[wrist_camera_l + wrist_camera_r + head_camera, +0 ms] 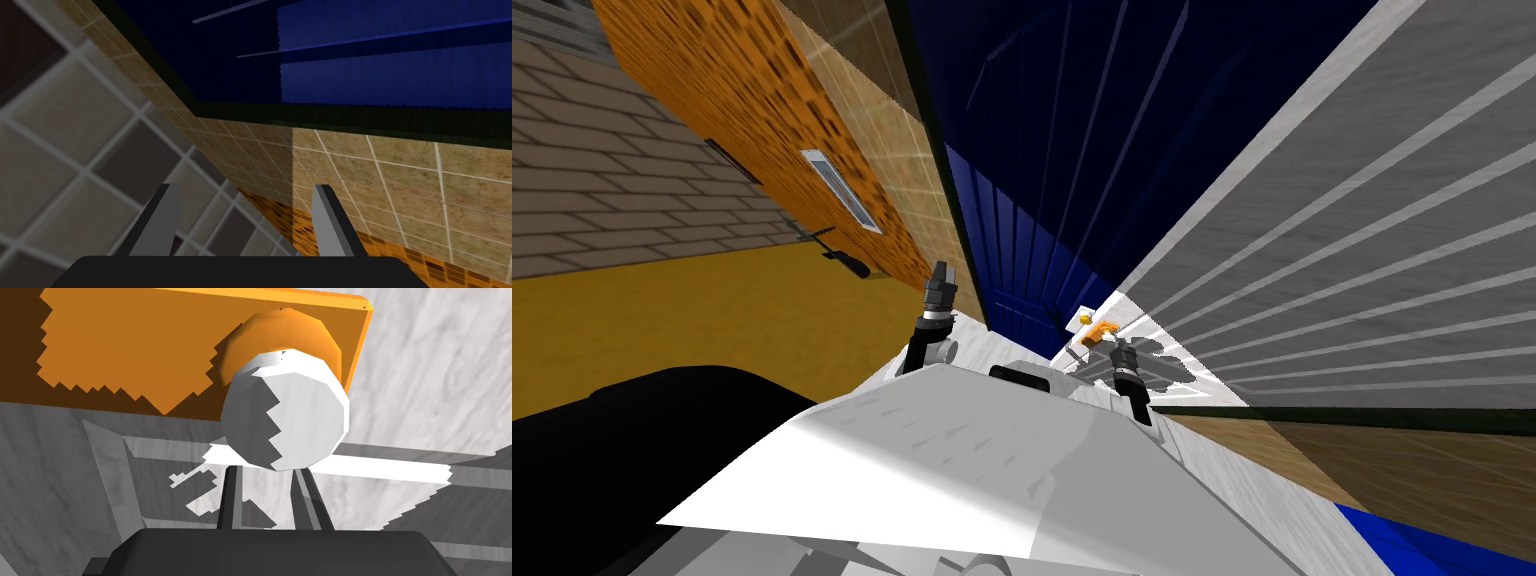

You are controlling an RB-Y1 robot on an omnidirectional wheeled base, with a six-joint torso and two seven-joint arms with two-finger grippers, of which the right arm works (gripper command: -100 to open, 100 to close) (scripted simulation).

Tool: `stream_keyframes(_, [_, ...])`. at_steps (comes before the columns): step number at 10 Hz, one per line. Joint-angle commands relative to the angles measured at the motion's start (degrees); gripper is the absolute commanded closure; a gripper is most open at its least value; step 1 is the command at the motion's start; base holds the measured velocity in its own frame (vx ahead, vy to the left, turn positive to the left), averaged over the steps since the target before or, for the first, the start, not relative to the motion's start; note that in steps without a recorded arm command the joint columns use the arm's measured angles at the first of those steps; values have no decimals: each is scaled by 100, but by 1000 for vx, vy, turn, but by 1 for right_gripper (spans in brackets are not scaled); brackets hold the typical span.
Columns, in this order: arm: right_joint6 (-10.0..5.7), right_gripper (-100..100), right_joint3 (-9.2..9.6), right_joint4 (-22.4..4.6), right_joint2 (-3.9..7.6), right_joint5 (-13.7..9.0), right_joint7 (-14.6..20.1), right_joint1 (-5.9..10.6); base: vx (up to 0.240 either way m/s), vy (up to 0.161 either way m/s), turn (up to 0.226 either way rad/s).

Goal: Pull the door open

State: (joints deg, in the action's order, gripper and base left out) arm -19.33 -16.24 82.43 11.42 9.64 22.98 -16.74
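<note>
The door (1312,250) is grey with raised panels and fills the right of the head view. It carries an orange handle plate (1100,331) (150,353) with a white round knob (285,418). My right gripper (1112,347) (264,475) reaches up to this knob. Its fingers (230,498) stand close together and end just short of the knob, with their tips in view. My left gripper (942,272) (242,187) is raised to the left of the door frame, open and holding nothing, facing a tan tiled wall (400,180).
A dark green door frame (952,180) separates the tan tiled wall from a dark blue panelled surface (1032,270) beside the grey door. On the left is an orange patterned wall with a vent (840,190); below it a small black object (847,262) and yellow floor (712,320).
</note>
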Motion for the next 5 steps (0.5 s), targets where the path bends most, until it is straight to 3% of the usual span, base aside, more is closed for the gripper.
stream_keyframes(1, [33, 100, -99, -113, 76, -19, 29, -76, -193, -52, -98])
stream_keyframes(2, [-8, -100, 32, 35, 45, 5, 65, -111, -177, -7, 62])
stream_keyframes(5, [-124, -100, 267, 189, 58, 47, 179, -192, -210, 30, 88])
